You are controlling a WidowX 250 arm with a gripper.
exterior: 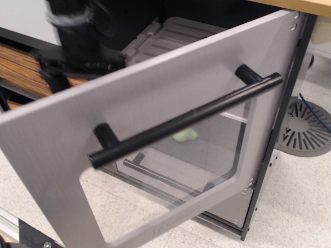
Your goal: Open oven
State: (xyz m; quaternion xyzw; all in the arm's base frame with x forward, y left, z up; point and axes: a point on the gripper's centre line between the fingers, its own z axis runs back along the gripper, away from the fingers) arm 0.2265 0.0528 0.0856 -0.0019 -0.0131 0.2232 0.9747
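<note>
The grey oven door (150,98) stands swung far open on its right-hand hinge, its free left edge toward the camera. Its long black bar handle (186,121) runs diagonally across the front, above the clear window (207,150). A green pear (186,135) shows through the window inside the oven. The dark, blurred robot arm and gripper (77,41) are at the upper left, behind the door's top edge. The fingers are too blurred to tell whether they are open or shut. They do not touch the handle.
A grey shelf (176,33) shows inside the oven. A short grey drawer with a black handle (165,175) sits below. Brown wood-grain drawers (18,67) are at the left. A grey slotted disc (305,129) lies on the floor at the right.
</note>
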